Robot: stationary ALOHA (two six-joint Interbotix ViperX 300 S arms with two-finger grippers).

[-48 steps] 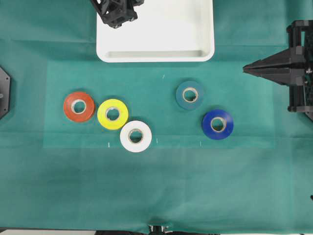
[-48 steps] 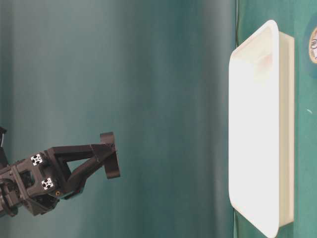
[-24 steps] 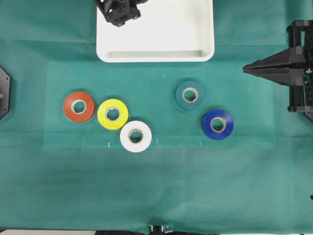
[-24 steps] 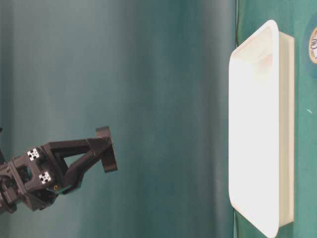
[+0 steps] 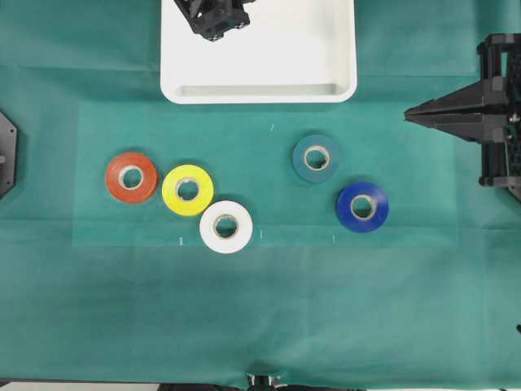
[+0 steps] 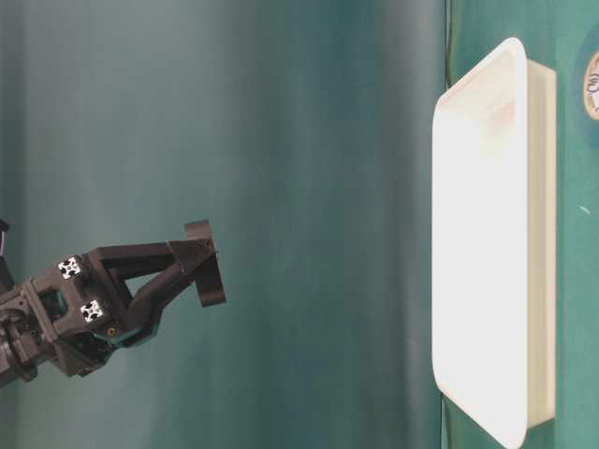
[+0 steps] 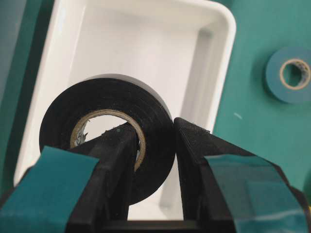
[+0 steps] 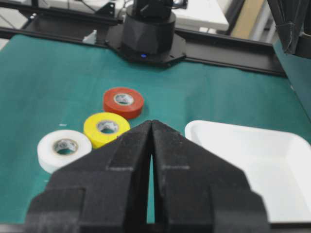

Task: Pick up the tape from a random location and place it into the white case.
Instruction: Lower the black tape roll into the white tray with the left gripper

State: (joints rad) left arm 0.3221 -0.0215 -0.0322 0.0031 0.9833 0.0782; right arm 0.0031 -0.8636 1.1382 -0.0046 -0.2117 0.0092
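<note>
Tape (image 7: 104, 145), the black roll with a pale core, sits clamped in my left hand (image 7: 154, 160): one finger (image 7: 114, 165) passes through the core hole and the other (image 7: 194, 165) presses the outer wall, so a section of the ring is pinched between them. In my left wrist view the roll is held roughly level with its flat face toward the camera, and the axis through its hole points along my line of sight, down at the floor of the white case (image 7: 141, 53). The roll hangs above that floor and casts a soft shadow on the white plastic behind its upper rim. From table level the same hand (image 6: 201, 276) is well apart from the case (image 6: 487, 243), with open air between them.

From overhead, only the dark body of my left arm (image 5: 216, 18) shows, over the upper left part of the case (image 5: 326, 77), and the roll itself is out of the picture, past its top edge.

Below the case, on the green cloth of the bench (image 5: 269, 318), lie five other rolls flat with their holes facing up. A dark teal roll (image 5: 317, 158) lies nearest the case, with a blue roll (image 5: 362, 207) just below and right of it. Further left, an orange roll (image 5: 131, 177), a yellow roll (image 5: 187, 190) and a white roll (image 5: 225, 226) run in a close diagonal line.

My right hand (image 5: 419, 115) rests at the right edge of the bench, its fingers pressed together with nothing between them.
</note>
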